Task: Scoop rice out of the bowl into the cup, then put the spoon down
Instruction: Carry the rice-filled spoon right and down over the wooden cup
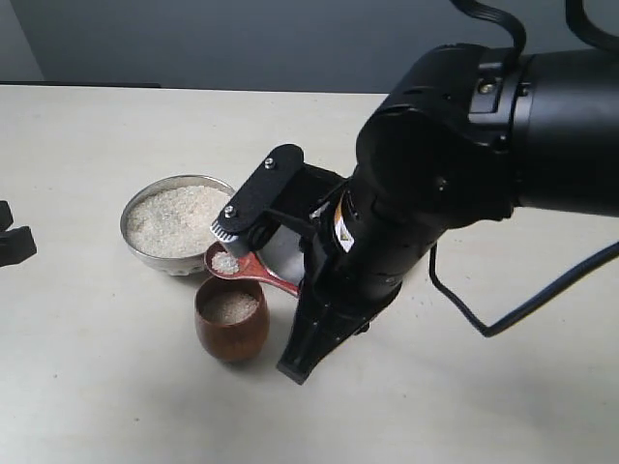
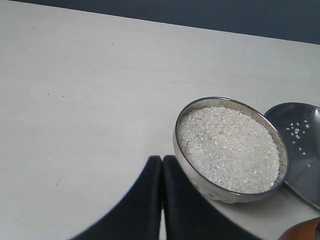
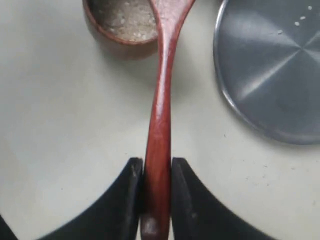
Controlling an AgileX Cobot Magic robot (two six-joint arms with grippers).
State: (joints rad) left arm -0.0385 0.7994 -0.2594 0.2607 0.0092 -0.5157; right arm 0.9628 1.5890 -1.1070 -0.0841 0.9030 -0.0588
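The steel bowl holds a heap of rice. In front of it stands the reddish-brown wooden cup, with some rice in it. My right gripper is shut on the handle of the wooden spoon. The spoon's head carries a little rice and hangs just above the cup's rim, between cup and bowl. My left gripper is shut on nothing, high beside the bowl; its arm shows at the far left edge.
A flat steel plate with a few stray grains lies beside the bowl, mostly hidden under my right arm in the exterior view. A black cable trails over the table on the right.
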